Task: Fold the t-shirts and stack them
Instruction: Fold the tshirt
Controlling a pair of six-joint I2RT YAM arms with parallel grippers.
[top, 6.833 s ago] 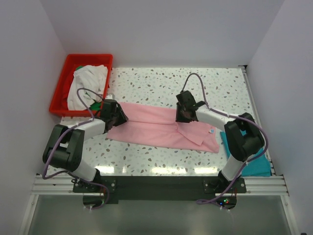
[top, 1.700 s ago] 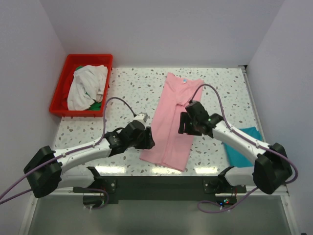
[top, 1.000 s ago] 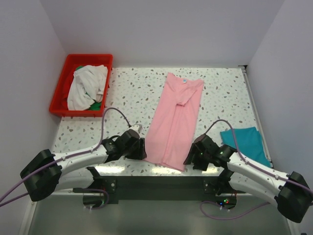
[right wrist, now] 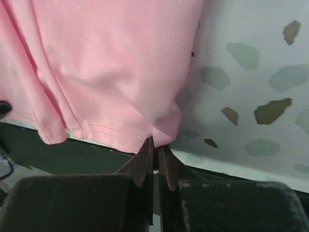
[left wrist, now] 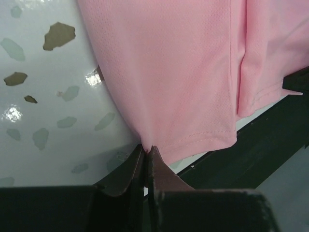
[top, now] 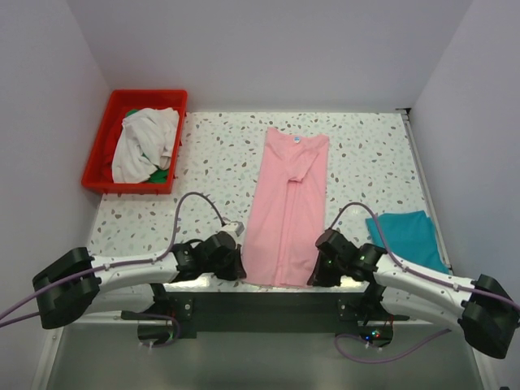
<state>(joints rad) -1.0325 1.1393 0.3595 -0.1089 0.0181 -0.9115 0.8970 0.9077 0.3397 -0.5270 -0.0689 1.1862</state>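
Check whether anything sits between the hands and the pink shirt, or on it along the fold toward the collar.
Nothing visible. The left hand and right hand are each shut on a near hem corner of the pink shirt. Nothing lies on it up to the collar; teal shirt and red crate sit off to the sides.

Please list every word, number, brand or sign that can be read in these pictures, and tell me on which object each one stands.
No text can be read in any view.
Neck label on the pink t-shirt: a small pale patch, too small to read.
Red crate: no marking shows on it.
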